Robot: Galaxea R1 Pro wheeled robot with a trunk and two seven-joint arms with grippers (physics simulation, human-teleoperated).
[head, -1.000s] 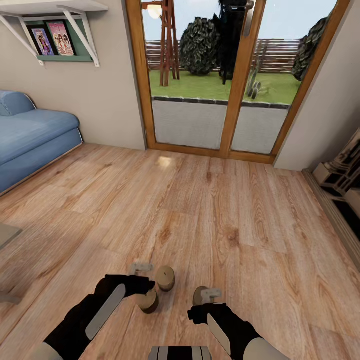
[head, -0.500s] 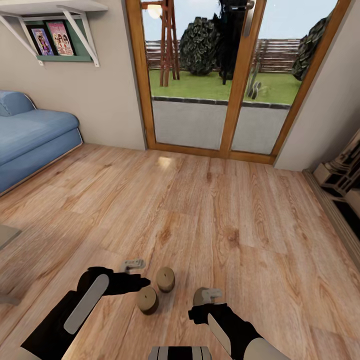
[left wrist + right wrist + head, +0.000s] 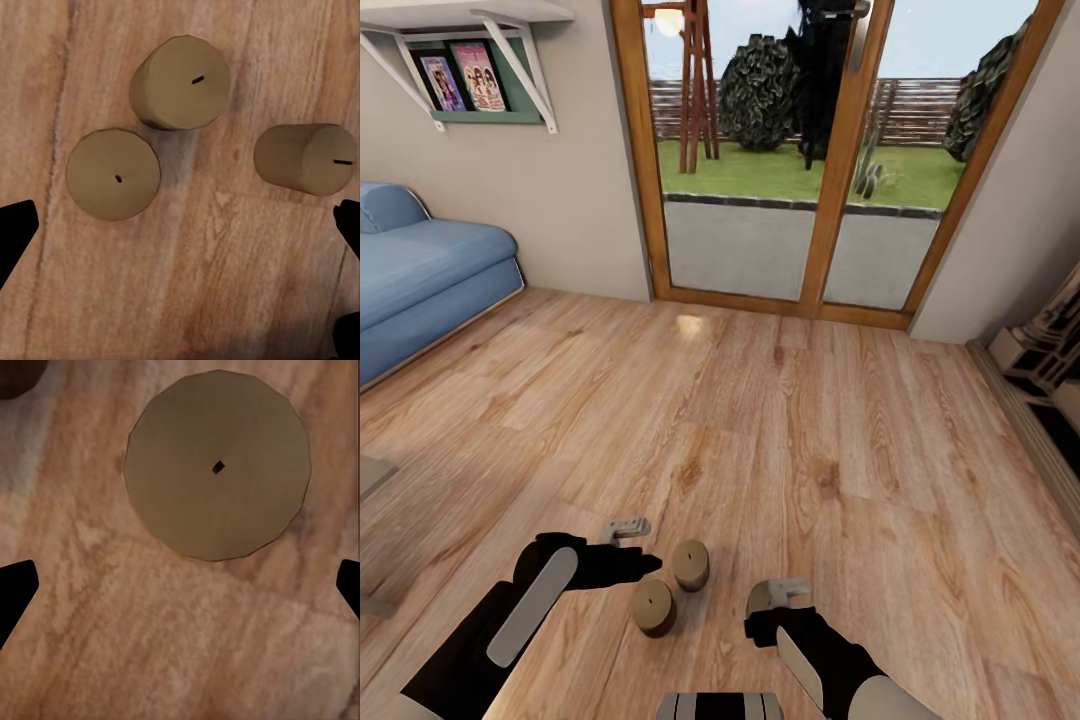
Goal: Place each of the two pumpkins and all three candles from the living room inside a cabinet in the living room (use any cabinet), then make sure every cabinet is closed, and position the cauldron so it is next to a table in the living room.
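Observation:
Three tan candles stand close together on the wooden floor just in front of me: one (image 3: 691, 564), a nearer one (image 3: 655, 607), and a third (image 3: 759, 597) partly covered by my right hand. My left gripper (image 3: 634, 546) hovers open beside the first two; its wrist view shows all three candles (image 3: 180, 82) (image 3: 112, 174) (image 3: 304, 159) beyond the spread fingertips (image 3: 16, 229). My right gripper (image 3: 776, 600) hangs open above the third candle (image 3: 217, 465), its top face between the fingertips (image 3: 15, 589). The pumpkins, cabinet and cauldron are out of view.
A blue sofa (image 3: 420, 270) stands along the left wall under a shelf with pictures (image 3: 460, 80). Wood-framed glass doors (image 3: 780, 200) face the garden ahead. The ornate grey fireplace (image 3: 1050, 370) lines the right edge. Open floor lies between.
My left gripper has drawn back to the left off the nearest candle, which now stands uncovered. The right gripper has barely shifted over its candle.

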